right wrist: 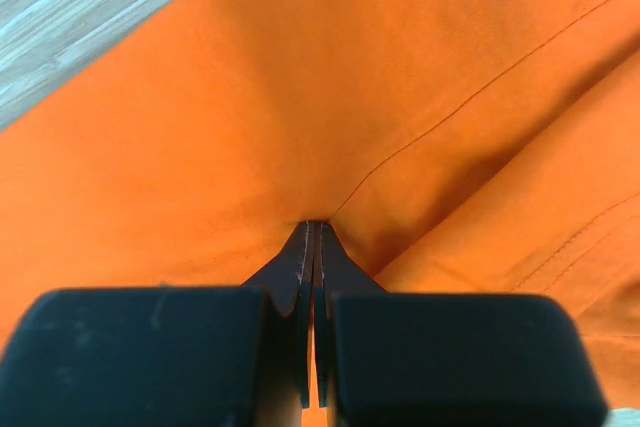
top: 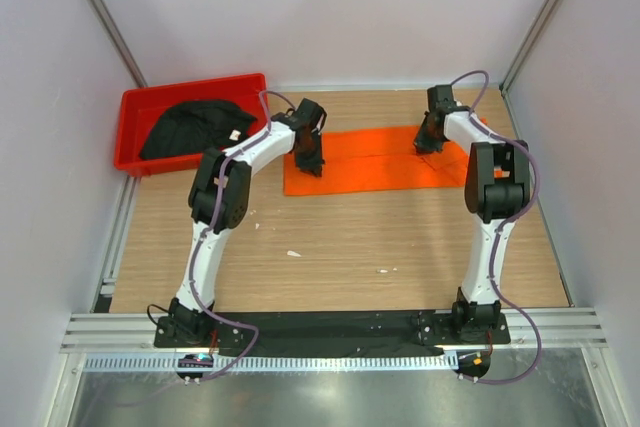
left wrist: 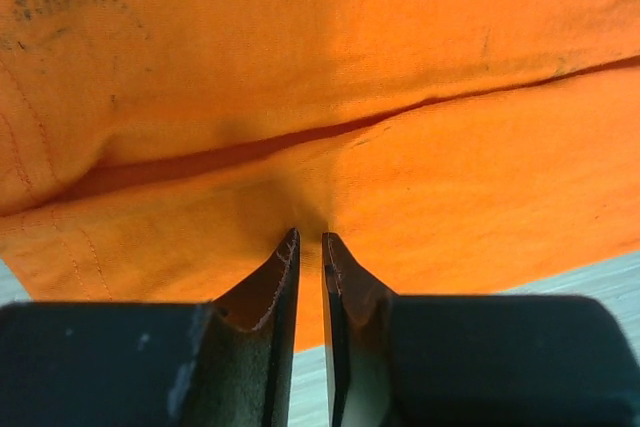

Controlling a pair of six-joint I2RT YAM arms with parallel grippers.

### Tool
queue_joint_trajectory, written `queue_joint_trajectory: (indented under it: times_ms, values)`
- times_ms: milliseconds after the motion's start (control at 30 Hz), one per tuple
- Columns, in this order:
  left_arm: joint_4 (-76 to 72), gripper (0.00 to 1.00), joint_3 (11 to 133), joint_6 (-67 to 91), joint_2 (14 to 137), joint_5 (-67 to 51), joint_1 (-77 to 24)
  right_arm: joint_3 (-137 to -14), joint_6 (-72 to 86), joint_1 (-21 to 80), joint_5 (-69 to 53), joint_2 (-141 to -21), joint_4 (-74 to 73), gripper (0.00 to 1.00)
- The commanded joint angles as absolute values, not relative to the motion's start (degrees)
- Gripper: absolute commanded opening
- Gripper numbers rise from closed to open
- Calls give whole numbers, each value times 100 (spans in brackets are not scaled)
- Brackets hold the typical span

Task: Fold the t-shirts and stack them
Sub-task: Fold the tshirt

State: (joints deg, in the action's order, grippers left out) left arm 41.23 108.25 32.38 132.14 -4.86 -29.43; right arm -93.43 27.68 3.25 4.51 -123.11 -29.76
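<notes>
While the orange t-shirt (top: 375,159) lies at the far side, long axis left to right, we are at its ends: left gripper (top: 310,167) is slightly open over the cloth and right gripper (top: 428,145) pinches a fold. The right wrist view alone shows the pinch; the top view alone shows the black t-shirt (top: 195,127) in the red bin (top: 190,84).

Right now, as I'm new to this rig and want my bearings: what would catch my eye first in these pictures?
The bright orange t-shirt lies as a flat band across the far middle of the wooden table. The left arm's fingers are slightly apart over it near its left end, and the right arm's fingers pinch it toward its right end. At the far left, a red bin holds the crumpled black t-shirt.
</notes>
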Motion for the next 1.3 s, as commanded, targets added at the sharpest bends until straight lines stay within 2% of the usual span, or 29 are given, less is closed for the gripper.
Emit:
queue_joint_trajectory:
  times_ms: [0,67,200,267,300,367,400,600,700,867,1000,1033,1267]
  values:
    - [4517,17,10635,2988,12833,-308,-2971,-9738,2619,325,483,-12164,-3110,1]
    - [4657,20,10705,2953,12735,-299,-2979,-9774,2619,299,457,-11910,-3409,2]
    - [4799,34,10889,2795,12411,-168,-3023,-9493,2646,203,632,-11155,-3542,8]
    - [4694,38,10898,2655,12331,-141,-3023,-9475,2663,150,738,-10970,-3760,26]
    - [4676,40,10916,2559,12366,-167,-3023,-9466,2689,89,773,-10873,-3840,44]
    - [4702,41,11100,2216,12603,-324,-3023,-9440,2803,70,852,-10837,-4042,60]
    - [4711,41,11161,2084,12708,-421,-3023,-9439,3039,-95,809,-10898,-4113,71]
    - [5089,42,11356,1512,13298,-308,-3015,-9554,3822,-308,1090,-11144,-4614,88]
    - [5045,42,11084,1608,13333,-360,-3015,-9501,4192,-264,1195,-11258,-4553,93]
    - [5080,41,10644,1801,13219,-518,-3015,-9440,4526,-176,1257,-11601,-4553,94]
    - [4966,41,10179,2012,13008,-816,-3032,-9290,4509,-79,1327,-11733,-4272,94]
    - [4914,41,9986,2108,12903,-896,-3050,-9255,4483,-62,1379,-11751,-4141,99]
    - [4755,40,9239,2749,12508,-1669,-3506,-9615,4097,0,1485,-12348,-3824,100]
